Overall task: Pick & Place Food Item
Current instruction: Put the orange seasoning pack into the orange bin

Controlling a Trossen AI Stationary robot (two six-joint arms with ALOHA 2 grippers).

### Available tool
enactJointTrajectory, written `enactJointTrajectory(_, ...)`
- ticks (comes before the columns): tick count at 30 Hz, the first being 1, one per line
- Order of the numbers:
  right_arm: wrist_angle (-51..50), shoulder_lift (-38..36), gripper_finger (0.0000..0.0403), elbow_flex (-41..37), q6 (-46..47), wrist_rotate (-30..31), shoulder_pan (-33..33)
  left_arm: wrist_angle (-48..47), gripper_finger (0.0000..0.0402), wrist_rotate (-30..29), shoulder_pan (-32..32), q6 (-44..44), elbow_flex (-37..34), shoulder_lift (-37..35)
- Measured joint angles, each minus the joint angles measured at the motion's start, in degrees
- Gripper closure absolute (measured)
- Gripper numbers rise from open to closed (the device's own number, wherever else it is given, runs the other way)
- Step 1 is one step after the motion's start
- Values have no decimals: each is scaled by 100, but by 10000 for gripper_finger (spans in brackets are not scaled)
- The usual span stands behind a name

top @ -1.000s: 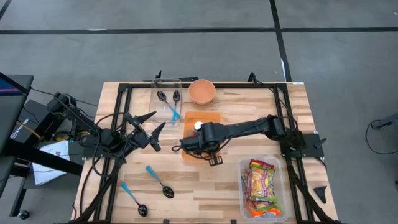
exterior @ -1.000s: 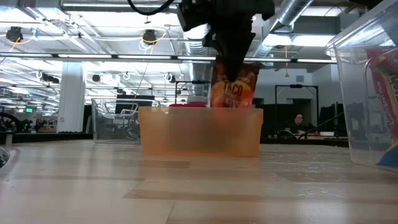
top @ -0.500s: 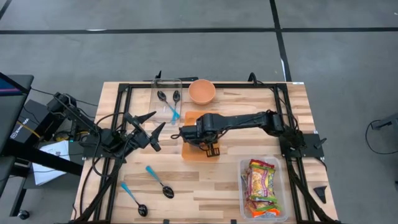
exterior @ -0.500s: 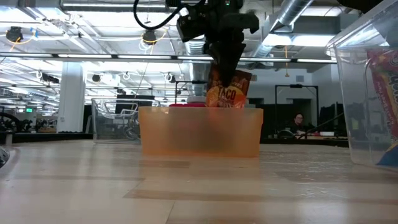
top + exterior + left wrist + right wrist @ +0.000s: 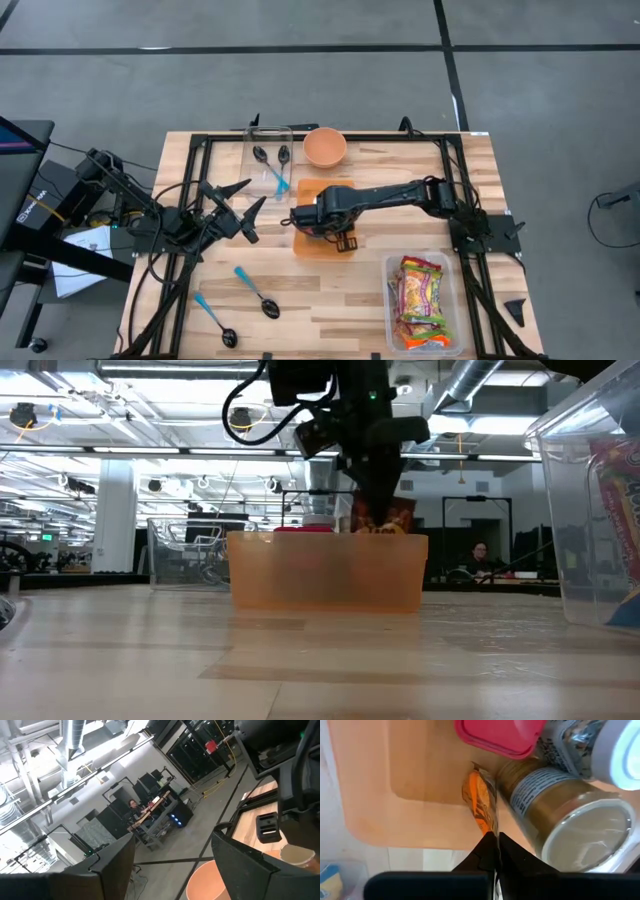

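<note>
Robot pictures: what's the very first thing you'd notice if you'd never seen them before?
Probably the right gripper in the middle of the table, its fingers pinched shut on an orange snack packet that hangs down into the orange bin. Next, the clear box of bright snack bags at the near right corner. The left gripper waits open at the left, near two loose spoons.

my right gripper (image 5: pixel 318 222) over the tray (image 5: pixel 300 246) at table centre, packet (image 5: pixel 481 805) in the tray beside a jar (image 5: pixel 560 817), bowl (image 5: pixel 325 146) behind tray, spoon container (image 5: pixel 268 160) left of bowl, snack bin (image 5: pixel 424 302) front right, my left gripper (image 5: pixel 245 210) left of tray
</note>
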Motion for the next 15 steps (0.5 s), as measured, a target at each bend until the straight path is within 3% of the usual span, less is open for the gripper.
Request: enactJointTrajectory(15,247,0,342,152,53,483,-8,-15,147,0,0,-5,0,0)
